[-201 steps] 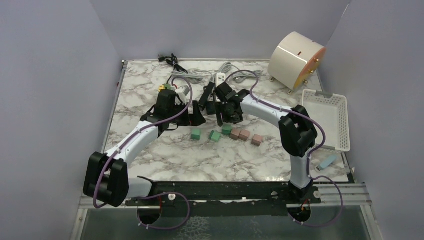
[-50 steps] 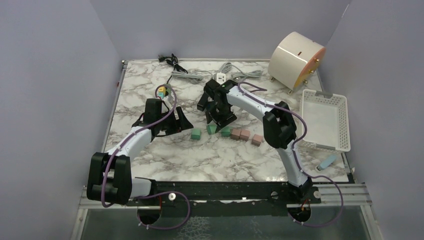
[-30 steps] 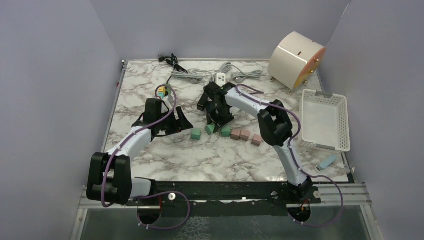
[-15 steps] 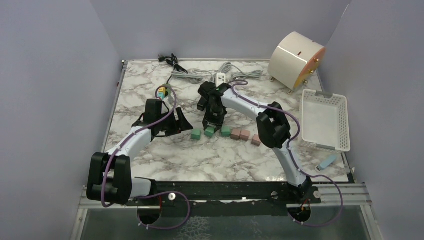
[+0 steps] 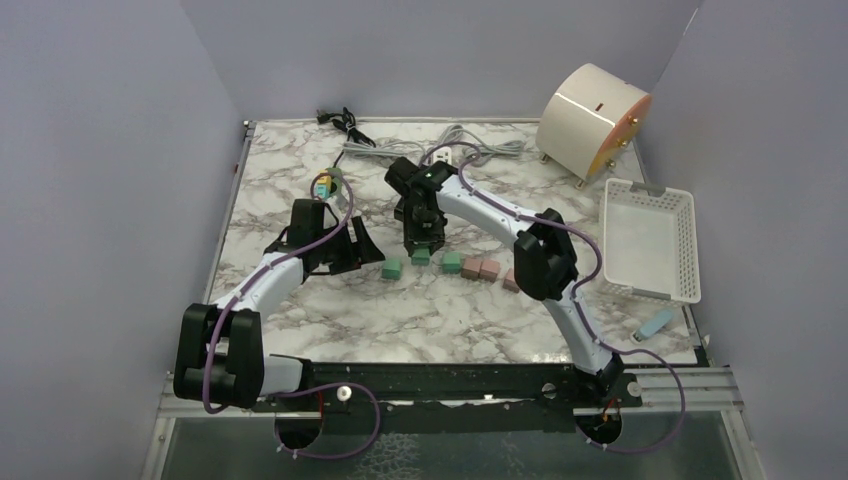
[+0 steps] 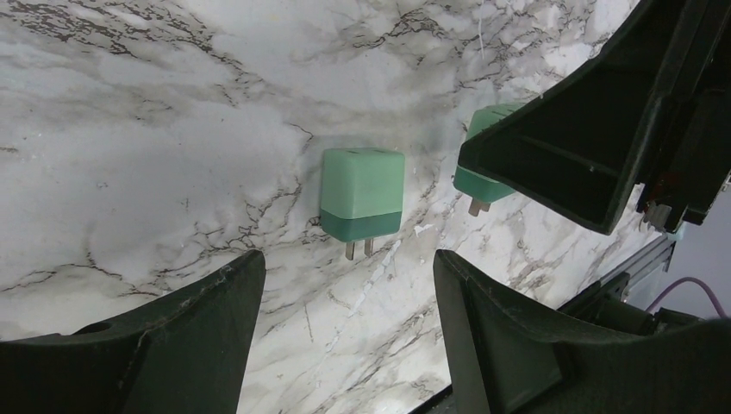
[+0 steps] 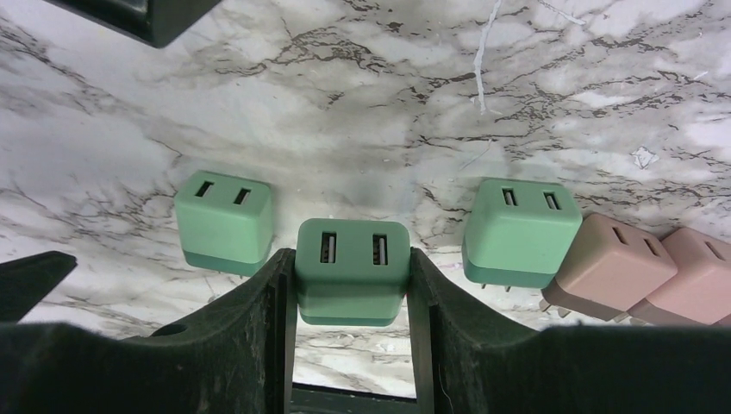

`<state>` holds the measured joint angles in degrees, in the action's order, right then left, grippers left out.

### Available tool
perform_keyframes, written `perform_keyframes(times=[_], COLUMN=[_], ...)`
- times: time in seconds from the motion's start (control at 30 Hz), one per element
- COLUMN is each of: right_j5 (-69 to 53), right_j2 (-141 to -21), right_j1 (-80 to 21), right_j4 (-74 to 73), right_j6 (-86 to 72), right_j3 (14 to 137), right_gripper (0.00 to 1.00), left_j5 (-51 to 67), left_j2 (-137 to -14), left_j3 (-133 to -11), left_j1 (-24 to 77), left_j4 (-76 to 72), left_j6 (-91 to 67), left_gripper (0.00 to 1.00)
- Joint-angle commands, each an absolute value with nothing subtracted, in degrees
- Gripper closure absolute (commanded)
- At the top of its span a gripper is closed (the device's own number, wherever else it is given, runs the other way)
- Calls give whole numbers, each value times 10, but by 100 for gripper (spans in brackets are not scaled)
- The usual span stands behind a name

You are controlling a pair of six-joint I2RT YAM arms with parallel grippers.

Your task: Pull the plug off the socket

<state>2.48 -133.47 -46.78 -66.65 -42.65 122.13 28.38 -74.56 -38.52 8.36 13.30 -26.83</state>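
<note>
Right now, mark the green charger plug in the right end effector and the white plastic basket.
green charger plug (image 7: 352, 272): right wrist view, port face.
white plastic basket (image 5: 648, 245): top external view, bare floor.

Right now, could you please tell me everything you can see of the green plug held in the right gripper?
The green plug is a small rounded cube of matte plastic, lighter green above a darker band, with two USB ports on the face turned toward the wrist camera. The right gripper clamps it, one black finger against each side. It sits upright between a second green plug and a third green plug, apart from both. Its prongs are hidden, so I cannot tell whether it rests on the marble table.
</note>
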Motion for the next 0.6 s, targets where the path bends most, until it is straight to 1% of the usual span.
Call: perform_keyframes(times=[0.0, 0.1, 0.2, 0.27, 0.33, 0.4, 0.43, 0.57], right_j5=[36, 29, 26, 24, 20, 13, 11, 10], right_j2=[-1343, -1339, -1339, -1340, -1339, -1335, -1332, -1329], right_j1=[-473, -474, -475, -474, -474, -474, -474, -474], right_j4=[-681, -670, -663, -661, -656, -643, -639, -629], right_j6=[-396, -395, -390, -389, -387, -383, -382, -375], right_j3=[1204, 1193, 1190, 1188, 1182, 1175, 1171, 1165], right_gripper=[78, 74, 67, 66, 65, 60, 59, 58], left_j5=[267, 260, 258, 255, 243, 229, 225, 217], left_j2=[-752, -749, -747, -745, -743, -738, -736, -730], left_j3=[-385, -385, -385, -391, -412, -441, -455, -510], left_j1=[83, 83, 85, 85, 85, 81, 77, 46], left_j4=[139, 139, 139, 142, 159, 180, 189, 225], left_j6=[-269, -272, -276, -275, -266, -254, -250, -229], left_gripper=[26, 26, 26, 26, 26, 26, 26, 25])
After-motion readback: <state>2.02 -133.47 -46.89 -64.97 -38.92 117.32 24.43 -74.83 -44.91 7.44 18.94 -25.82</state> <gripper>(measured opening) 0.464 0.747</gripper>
